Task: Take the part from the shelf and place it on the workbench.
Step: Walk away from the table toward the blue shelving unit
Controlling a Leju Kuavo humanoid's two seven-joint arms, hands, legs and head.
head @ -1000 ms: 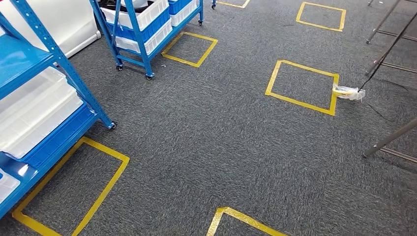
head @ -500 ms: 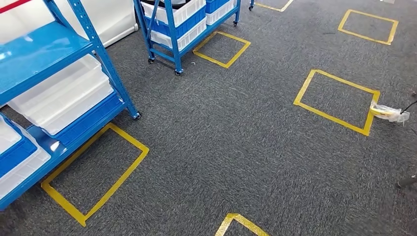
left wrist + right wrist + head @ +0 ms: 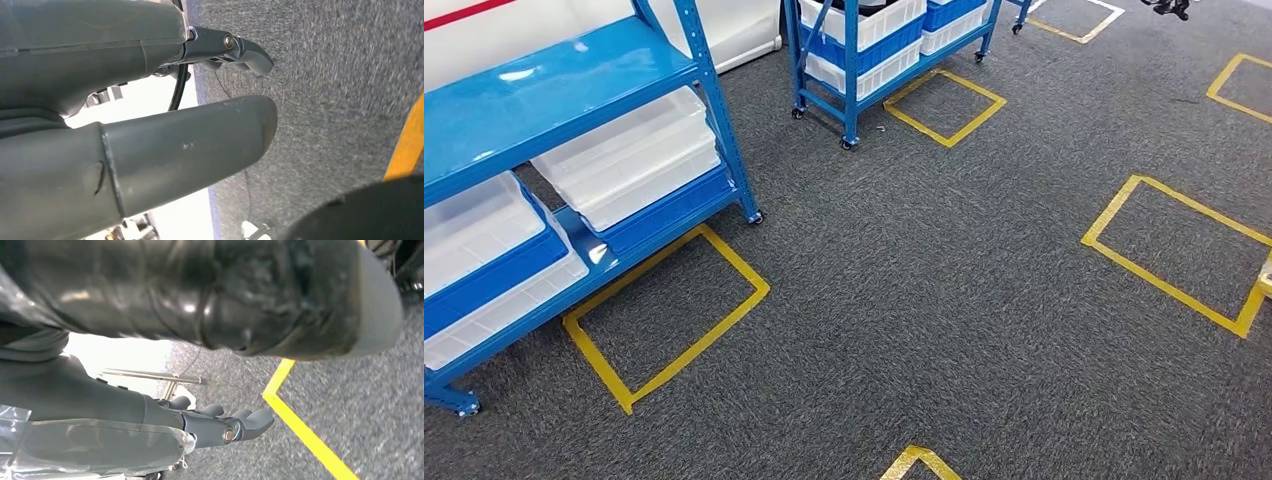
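Observation:
The near blue shelf rack (image 3: 554,90) stands at the left of the head view, with white bins (image 3: 629,155) and blue-and-white bins (image 3: 484,250) on its lower level. I cannot make out a part in them. My left hand (image 3: 150,150) hangs over the grey carpet with its fingers (image 3: 235,50) well apart from the thumb and nothing between them. My right hand (image 3: 150,420) also hangs over the carpet, fingers (image 3: 245,422) stretched out, with nothing in its grasp.
A second blue wheeled rack (image 3: 864,50) with white and blue bins stands farther back. Yellow tape squares mark the carpet beside the near rack (image 3: 736,260) and at the right (image 3: 1169,288). Open carpet lies between the racks and the right side.
The camera has swung left: the whole floor has slid right in the picture, and much more of the near rack is in the picture. The stand legs at the right are gone.

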